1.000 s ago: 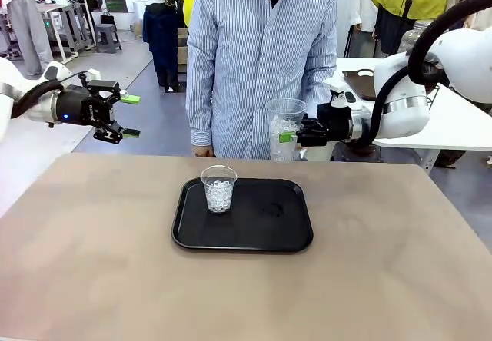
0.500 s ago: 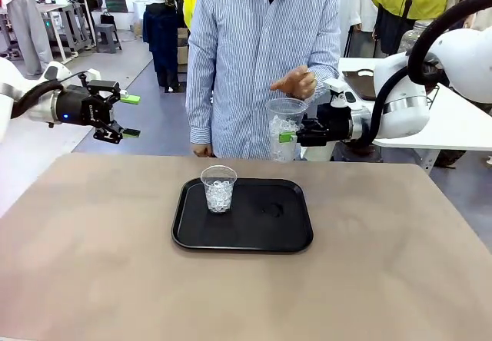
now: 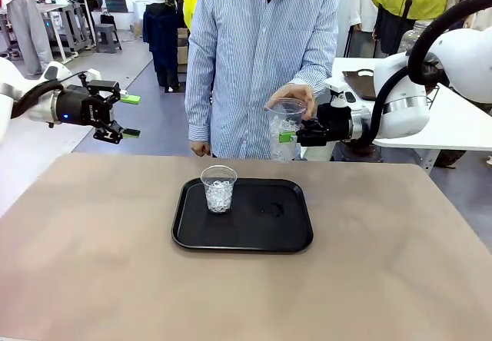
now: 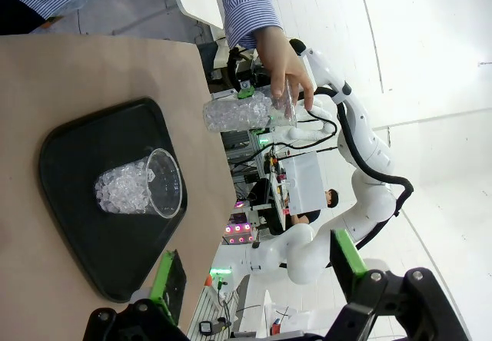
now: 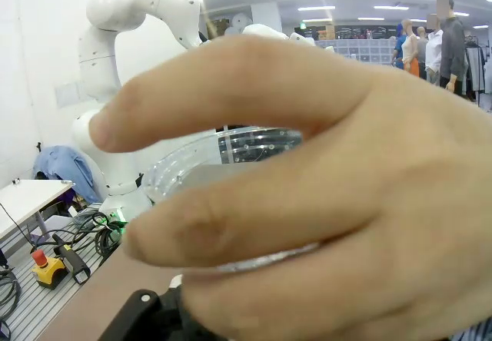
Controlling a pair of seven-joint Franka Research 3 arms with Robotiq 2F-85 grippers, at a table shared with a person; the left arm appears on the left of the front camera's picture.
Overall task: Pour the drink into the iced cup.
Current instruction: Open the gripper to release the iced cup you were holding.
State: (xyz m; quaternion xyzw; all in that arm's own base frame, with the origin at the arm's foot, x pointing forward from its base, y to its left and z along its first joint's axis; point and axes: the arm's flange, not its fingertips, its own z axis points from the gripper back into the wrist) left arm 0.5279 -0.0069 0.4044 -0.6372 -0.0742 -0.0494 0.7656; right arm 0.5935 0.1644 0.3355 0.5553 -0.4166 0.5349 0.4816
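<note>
1. The left gripper [image 3: 131, 116] hangs in the air off the left side of the surface [image 3: 92, 264]. Its jaws are spread wide and hold nothing.
2. The right gripper [image 3: 288, 136] is just past the far edge, right of middle. Its jaws are clamped on the lower part of the held cup [image 3: 286, 118], which is clear, upright and has ice in it.
3. A person's hand [image 3: 292, 95] lies over the held cup's rim, with the fingers curled around it.
4. The iced cup [image 3: 219, 189] stands upright on the left half of a black tray [image 3: 184, 237] in mid-surface, well apart from both grippers.
</note>
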